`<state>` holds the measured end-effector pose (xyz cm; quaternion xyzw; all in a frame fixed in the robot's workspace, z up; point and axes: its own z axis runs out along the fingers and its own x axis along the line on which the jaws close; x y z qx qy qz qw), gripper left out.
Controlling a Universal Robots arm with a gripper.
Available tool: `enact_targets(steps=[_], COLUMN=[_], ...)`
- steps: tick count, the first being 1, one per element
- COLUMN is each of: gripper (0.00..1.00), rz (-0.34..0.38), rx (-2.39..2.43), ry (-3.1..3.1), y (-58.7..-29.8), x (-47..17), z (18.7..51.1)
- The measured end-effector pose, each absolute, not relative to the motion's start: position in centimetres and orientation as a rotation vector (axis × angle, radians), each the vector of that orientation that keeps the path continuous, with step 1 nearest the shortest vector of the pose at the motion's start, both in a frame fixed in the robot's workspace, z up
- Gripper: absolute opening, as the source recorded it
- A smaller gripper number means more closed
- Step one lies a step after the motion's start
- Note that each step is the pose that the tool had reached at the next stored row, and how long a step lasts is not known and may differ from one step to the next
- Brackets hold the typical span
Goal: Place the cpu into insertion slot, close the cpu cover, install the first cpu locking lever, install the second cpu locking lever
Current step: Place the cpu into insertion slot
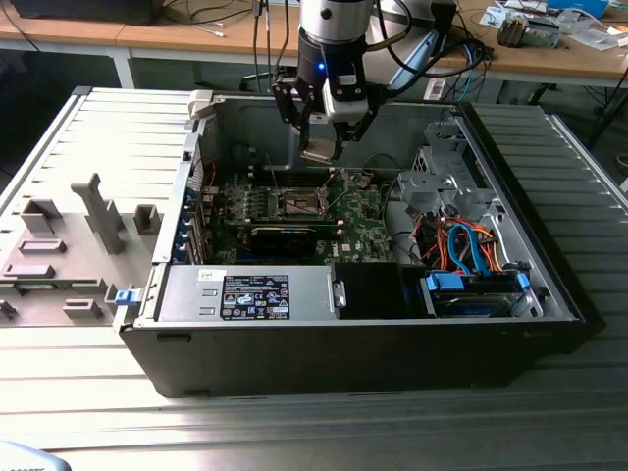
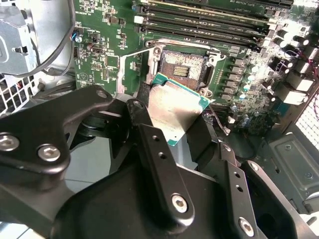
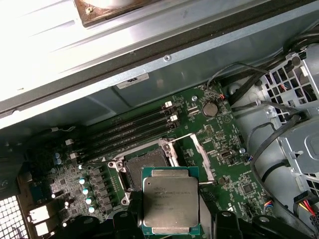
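In the exterior view you see the gripper (image 1: pixel 322 145) hanging inside the open computer case (image 1: pixel 549 294). Its jaws are clamped on the chip (image 1: pixel 321 153), which lies flat between them and clear of the green board (image 1: pixel 368 235). The socket (image 1: pixel 300 204) lies below the jaws, apart from the chip. In the second wrist view the chip (image 2: pixel 177 109) is pinched at two opposite edges by the black fingers (image 2: pixel 158 154). Its silver top faces you and a green rim shows around it. The socket (image 2: pixel 183 67) lies just beyond the jaws, bare, with its brownish contact field uncovered. The cover frame (image 2: pixel 120 72) is swung off the socket toward one side of the jaws. The memory slots (image 2: pixel 209 20) run farther out, past the socket. In the first wrist view the chip (image 3: pixel 171 199) sits between the jaws and hides the near edge of the socket (image 3: pixel 147 167). The cover frame (image 3: pixel 204 159) stands open beside the socket, and a coin cell (image 3: pixel 210 109) lies on the board well beyond the jaws.
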<state>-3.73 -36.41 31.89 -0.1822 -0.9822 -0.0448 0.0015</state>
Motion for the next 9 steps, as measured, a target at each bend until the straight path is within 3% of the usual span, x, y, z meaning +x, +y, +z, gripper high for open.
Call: enact_targets(steps=[9], gripper=[0.54], rz=[-0.141], rx=[-0.600], ry=[-3.078], y=[-36.41], x=[-3.73], z=[31.89])
